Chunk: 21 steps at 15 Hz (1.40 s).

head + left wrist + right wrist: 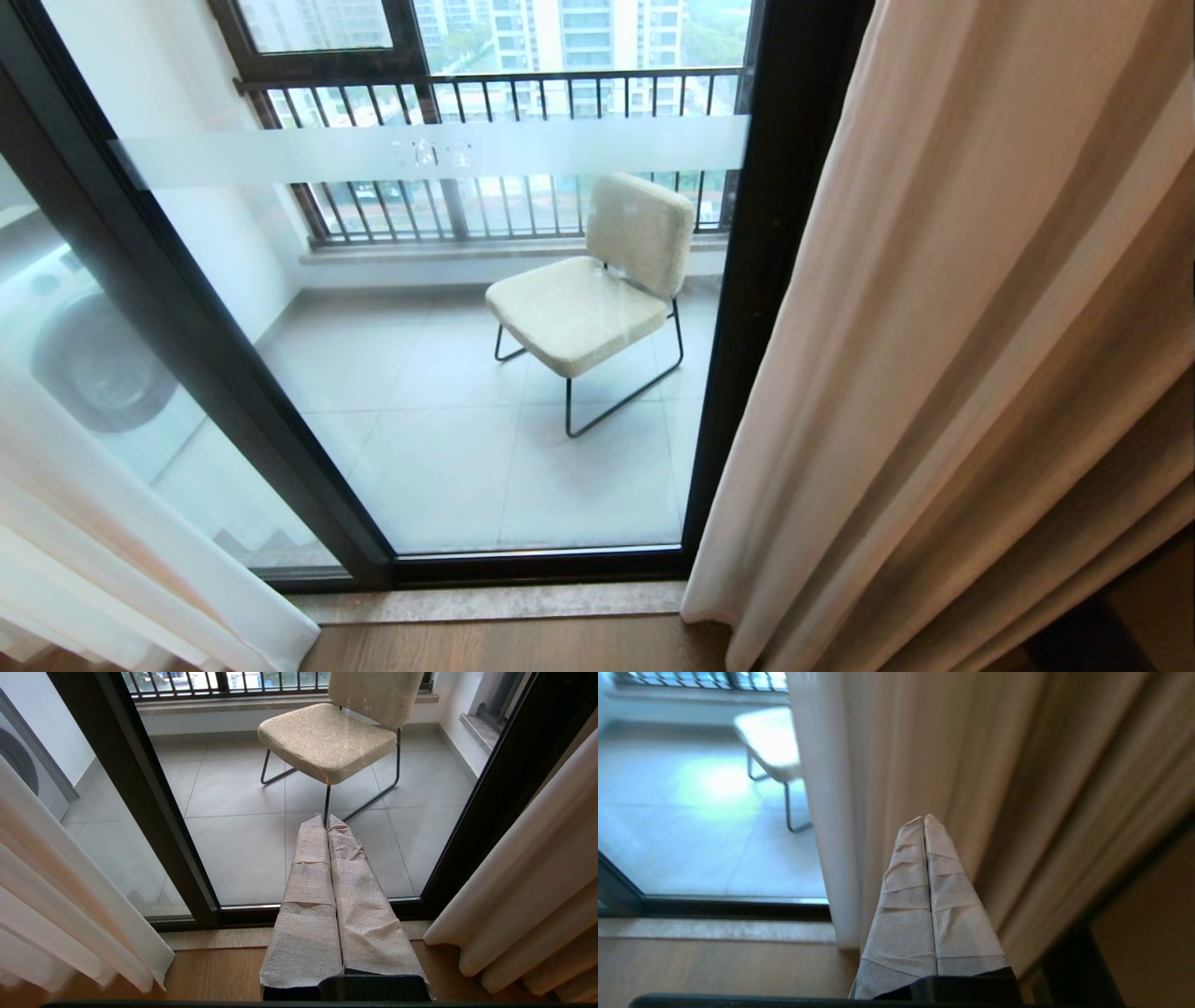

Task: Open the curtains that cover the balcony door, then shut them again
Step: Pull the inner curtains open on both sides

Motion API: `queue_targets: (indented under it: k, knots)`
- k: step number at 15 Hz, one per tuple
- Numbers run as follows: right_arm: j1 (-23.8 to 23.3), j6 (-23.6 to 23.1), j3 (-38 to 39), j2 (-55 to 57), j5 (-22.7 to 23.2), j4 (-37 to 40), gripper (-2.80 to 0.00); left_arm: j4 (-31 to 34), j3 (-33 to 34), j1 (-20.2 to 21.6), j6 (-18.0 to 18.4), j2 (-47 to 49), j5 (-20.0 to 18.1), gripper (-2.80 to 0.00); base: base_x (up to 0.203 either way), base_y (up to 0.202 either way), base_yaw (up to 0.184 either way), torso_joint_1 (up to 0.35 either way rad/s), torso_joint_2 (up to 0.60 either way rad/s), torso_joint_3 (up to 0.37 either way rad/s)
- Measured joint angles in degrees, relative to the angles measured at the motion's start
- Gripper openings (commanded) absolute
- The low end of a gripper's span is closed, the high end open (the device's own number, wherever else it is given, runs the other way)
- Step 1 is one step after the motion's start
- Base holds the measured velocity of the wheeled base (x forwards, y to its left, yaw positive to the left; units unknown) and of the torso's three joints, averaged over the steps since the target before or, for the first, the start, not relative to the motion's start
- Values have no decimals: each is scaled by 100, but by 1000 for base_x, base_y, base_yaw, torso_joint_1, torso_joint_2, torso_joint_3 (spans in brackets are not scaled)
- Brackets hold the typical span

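Curtains [943,373] hang pulled apart — balcony door [775,280] shows; right gripper [924,820] and left gripper [326,819] are squeezed tight, holding nothing — closed fingers may slide off the cloth

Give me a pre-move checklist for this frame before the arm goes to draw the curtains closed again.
1. Curtains parted, balcony door glass exposed: ok.
2. Right gripper shut and empty, facing the beige drape: ok.
3. Left gripper shut, holding nothing, pointing at the glass: ok.
4. White sheer gathered at the left: ok.
5. Door itself slid shut: ok.
6. Curtain rail free to run: cannot tell, out of view.
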Motion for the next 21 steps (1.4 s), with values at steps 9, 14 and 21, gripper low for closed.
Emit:
queue_targets:
  k: [9,14,21]
  knots:
    - [4,379,2,-20,-82,88,-280,2,0,1,0,1,1,-280,0,0,0,0,0,0]
    - [4,575,2,-20,-107,79,-280,0,0,0,0,0,1,-280,0,0,0,0,0,0]
    - [1,579,2,-18,-106,79,-280,0,0,1,0,-1,1,-280,0,0,0,0,0,0]
